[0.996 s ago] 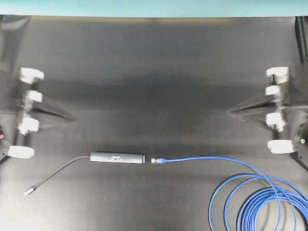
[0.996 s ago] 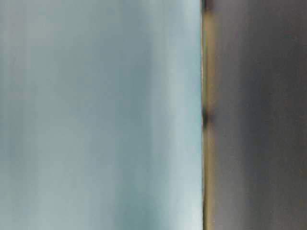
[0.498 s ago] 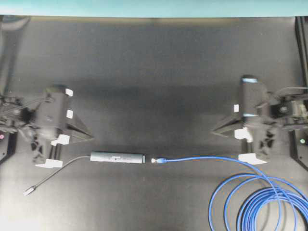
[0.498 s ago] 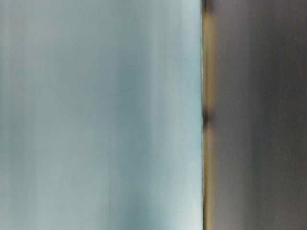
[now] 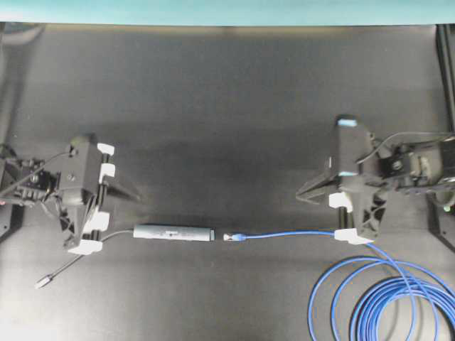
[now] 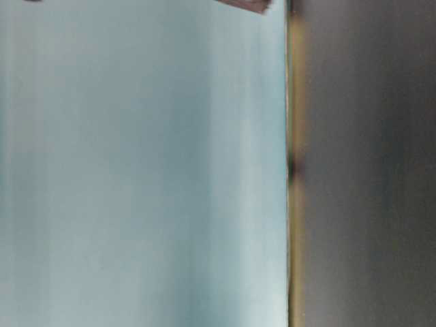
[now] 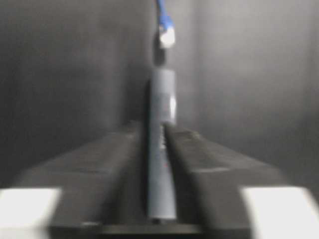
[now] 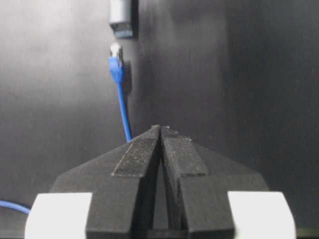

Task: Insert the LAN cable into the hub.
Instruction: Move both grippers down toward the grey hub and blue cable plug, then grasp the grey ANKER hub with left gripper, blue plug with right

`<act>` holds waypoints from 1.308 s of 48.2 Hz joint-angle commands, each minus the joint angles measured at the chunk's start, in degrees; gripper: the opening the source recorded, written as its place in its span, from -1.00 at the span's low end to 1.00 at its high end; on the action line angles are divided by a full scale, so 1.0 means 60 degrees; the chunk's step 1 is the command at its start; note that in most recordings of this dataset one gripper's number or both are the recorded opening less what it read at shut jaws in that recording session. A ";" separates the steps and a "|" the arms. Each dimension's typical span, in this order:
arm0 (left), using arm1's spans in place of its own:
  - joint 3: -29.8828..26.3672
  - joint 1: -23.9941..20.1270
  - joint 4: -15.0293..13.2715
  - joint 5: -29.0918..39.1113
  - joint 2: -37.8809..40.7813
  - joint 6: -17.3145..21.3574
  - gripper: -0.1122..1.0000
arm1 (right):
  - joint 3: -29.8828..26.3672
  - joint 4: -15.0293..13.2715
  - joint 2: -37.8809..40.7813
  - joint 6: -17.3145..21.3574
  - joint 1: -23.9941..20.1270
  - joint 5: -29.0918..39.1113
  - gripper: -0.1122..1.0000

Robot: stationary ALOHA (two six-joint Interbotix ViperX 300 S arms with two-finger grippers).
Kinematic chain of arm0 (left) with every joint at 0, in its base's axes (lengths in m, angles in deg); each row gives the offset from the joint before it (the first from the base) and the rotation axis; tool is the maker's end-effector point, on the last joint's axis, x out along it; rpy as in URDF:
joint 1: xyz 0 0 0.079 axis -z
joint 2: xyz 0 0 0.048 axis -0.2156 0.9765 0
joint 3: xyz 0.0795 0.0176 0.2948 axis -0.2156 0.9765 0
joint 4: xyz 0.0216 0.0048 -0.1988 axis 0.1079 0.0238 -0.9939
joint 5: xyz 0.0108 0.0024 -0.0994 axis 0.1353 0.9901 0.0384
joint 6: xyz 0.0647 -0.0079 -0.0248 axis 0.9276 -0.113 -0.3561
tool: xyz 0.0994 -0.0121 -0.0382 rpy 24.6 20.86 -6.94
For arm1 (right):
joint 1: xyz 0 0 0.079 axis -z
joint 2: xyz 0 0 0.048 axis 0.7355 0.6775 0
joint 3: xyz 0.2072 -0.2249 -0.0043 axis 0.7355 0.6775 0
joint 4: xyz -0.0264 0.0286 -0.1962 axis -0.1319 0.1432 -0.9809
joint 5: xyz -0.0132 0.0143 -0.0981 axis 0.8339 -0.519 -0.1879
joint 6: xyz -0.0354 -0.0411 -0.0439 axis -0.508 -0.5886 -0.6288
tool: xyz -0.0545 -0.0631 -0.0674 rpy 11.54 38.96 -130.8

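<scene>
The right end effector's ribbed black fingers (image 8: 144, 157) sit pressed together.

The surface (image 5: 227, 92) is black and matte, and it fills almost the whole overhead view. Along its far edge runs a pale teal strip (image 5: 227, 11), probably a wall or a panel. Soft light falls from above, so the middle of the surface looks a little grey. In the table-level view, all is blurred: a wide light blue-grey area (image 6: 136, 170), a thin tan line (image 6: 294, 204), then dark grey (image 6: 368, 170).
</scene>
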 commanded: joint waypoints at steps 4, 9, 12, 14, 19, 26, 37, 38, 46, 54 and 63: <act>0.0439 0.0073 0.0044 -0.1406 0.0234 -0.0088 0.50 | -0.0234 0.0029 0.0264 0.0088 -0.0059 -0.0190 -0.80; 0.0894 0.0059 0.0029 -0.2988 0.0630 -0.0117 0.71 | -0.0249 0.0059 0.0278 0.0205 -0.0103 -0.0381 -0.80; 0.1157 0.0088 0.0029 -0.3896 0.0938 -0.0132 0.60 | -0.0234 0.0059 0.0264 0.0381 -0.0132 -0.0542 -0.80; 0.1289 0.0103 0.0029 -0.4438 0.1230 -0.0161 0.58 | -0.0220 0.0059 0.0249 0.0527 -0.0146 -0.0645 -0.80; 0.1392 0.0161 0.0044 -0.5508 0.2065 -0.0220 0.61 | -0.0190 0.0059 0.0190 0.1055 -0.0176 -0.0791 -0.80; 0.1348 0.0454 0.0029 -0.6387 0.3457 -0.0322 0.62 | -0.0176 0.0059 0.0176 0.1494 -0.0190 -0.0835 -0.80; 0.1260 0.0645 0.0029 -0.7764 0.4980 -0.0439 0.62 | -0.0176 0.0059 0.0176 0.1626 -0.0190 -0.0835 -0.80; 0.1230 0.0630 0.0029 -0.7852 0.5068 -0.0454 0.62 | -0.0176 0.0073 0.0176 0.1641 -0.0190 -0.0835 -0.80; 0.0820 0.0542 0.0044 -0.8013 0.5786 -0.0454 0.61 | -0.0176 0.0059 0.0190 0.1787 -0.0190 -0.0835 -0.80; 0.0308 0.0483 0.0029 -0.8013 0.6504 -0.0454 0.61 | -0.0176 0.0073 0.0205 0.1787 -0.0190 -0.0835 -0.80; 0.0029 0.0381 0.0029 -0.7866 0.6973 -0.0498 0.59 | -0.0161 0.0059 0.0190 0.1787 -0.0234 -0.0835 -0.80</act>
